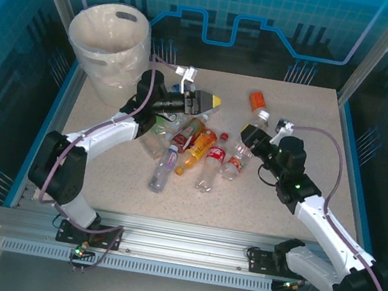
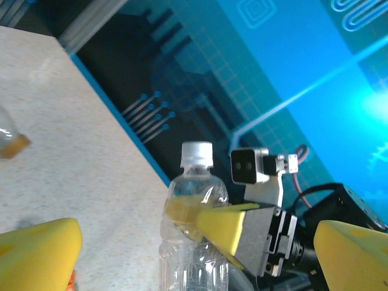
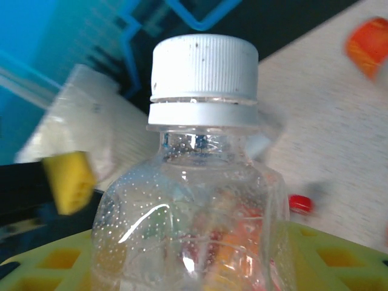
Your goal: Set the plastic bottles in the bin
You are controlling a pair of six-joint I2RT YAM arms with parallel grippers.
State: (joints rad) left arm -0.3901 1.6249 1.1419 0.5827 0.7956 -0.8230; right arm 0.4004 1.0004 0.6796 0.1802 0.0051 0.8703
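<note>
Right hand point(image 1: 247, 134) grips a clear white-capped bottle point(image 3: 200, 200); left hand point(image 1: 211, 102) spread wide, empty, held level above the tabletop point(image 1: 295, 206).

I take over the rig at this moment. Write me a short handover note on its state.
Left gripper: open, empty, above the bottle pile.
Right gripper: shut on a clear white-capped bottle, just right of the pile.
Bin: far left corner of the table.
Done: no bottle visible inside it.
To do: bin the held bottle, then the pile.
</note>
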